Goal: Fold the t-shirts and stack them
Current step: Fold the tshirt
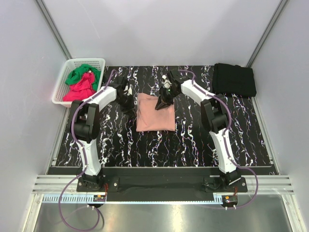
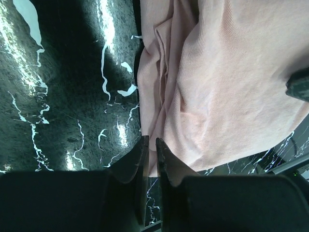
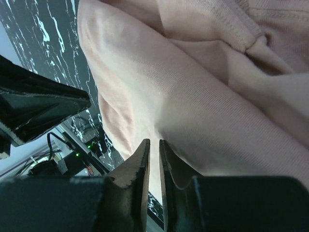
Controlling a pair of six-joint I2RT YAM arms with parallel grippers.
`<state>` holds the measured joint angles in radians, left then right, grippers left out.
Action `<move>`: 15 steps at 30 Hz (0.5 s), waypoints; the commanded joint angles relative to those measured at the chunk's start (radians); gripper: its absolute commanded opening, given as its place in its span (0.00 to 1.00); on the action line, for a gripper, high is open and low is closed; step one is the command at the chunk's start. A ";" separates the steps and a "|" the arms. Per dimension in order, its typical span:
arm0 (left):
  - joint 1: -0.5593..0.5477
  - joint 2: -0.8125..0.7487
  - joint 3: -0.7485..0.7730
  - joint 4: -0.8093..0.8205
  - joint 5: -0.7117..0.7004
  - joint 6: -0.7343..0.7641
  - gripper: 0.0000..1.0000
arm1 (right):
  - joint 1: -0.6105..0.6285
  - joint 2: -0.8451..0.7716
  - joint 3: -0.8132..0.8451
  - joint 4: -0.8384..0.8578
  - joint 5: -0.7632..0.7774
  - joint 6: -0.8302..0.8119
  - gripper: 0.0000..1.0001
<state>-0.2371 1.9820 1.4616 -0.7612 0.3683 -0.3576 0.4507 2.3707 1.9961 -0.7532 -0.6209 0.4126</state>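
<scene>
Overhead view of a black table with white marble veining [image 1: 193, 135] inside pale walls. At the 10 o'clock corner sits a white plastic lattice basket [image 1: 60, 89]. It holds a crumpled green cloth t-shirt [image 1: 82, 73] at its far end and a crumpled magenta-red t-shirt [image 1: 79, 90] at its near end; how the two overlap lower in the basket is hidden. At 2 o'clock a black t-shirt [image 1: 234, 79] lies folded flat on the table, outside the basket. In the middle lies the salmon-pink cloth t-shirt [image 1: 155, 116], folded into a rough rectangle; its inner layers are hidden. The left tool [image 2: 151, 140] sits low at the shirt's 9 o'clock edge, and the right tool's tips are over about its middle. In each wrist view the jaws are narrow, with only a thin slit between them, and the tips are against rumpled pink cloth. Whether either tool has cloth pinched cannot be told. A dark shape [image 2: 299, 87] is cut off at 3 o'clock in the left wrist view. A dark wedge [image 3: 38, 108] at 9 o'clock in the right wrist view is hard to make out.
</scene>
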 commanded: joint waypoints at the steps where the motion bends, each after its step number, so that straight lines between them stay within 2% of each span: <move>1: -0.008 -0.026 0.034 0.007 0.003 0.012 0.16 | -0.003 0.007 0.061 0.006 -0.002 -0.021 0.20; 15: -0.028 -0.002 0.028 0.005 0.037 0.037 0.17 | -0.006 0.073 0.115 0.008 0.000 -0.021 0.20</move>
<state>-0.2592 1.9820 1.4700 -0.7624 0.3813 -0.3420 0.4503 2.4191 2.0632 -0.7521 -0.6205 0.4065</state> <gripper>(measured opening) 0.156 0.201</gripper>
